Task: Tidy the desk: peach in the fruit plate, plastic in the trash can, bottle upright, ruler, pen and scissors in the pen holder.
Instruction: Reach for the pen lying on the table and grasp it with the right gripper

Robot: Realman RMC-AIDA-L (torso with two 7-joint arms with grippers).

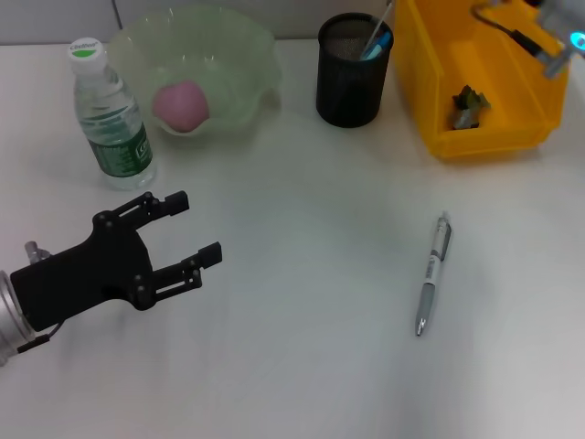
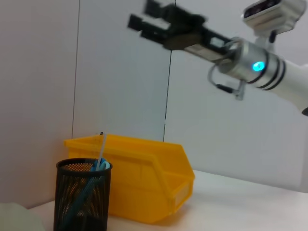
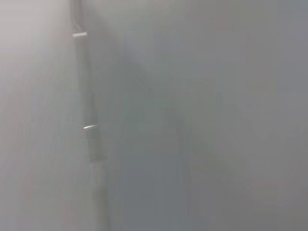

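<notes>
My left gripper (image 1: pixel 196 230) sits nearest to me, low over the left part of the white desk (image 1: pixel 302 274). Its two black fingers (image 1: pixel 203 257) are spread wide apart and hold nothing. They point toward the middle of the desk.

The pen (image 1: pixel 433 273) lies flat on the desk, well apart from my left gripper, on the right side. Its length runs roughly toward and away from me. Nothing touches it.

The bottle (image 1: pixel 111 116) stands upright just beyond my left gripper, green cap on top, near the left edge.

Behind the bottle, the pale green fruit plate (image 1: pixel 239 52) holds the pink peach (image 1: pixel 180 104) inside it.

The black mesh pen holder (image 1: pixel 352 78) stands right of the plate, with a blue-handled item (image 1: pixel 376 40) standing in it. I cannot tell which item it is.

The yellow trash can (image 1: pixel 430 101) stands just beside the holder, farther right, with a small dark crumpled piece (image 1: pixel 468 107) lying inside.

My right gripper (image 2: pixel 156 21) hangs raised in the air, above the yellow trash can. Its fingers appear widely parted, with nothing between them.
</notes>
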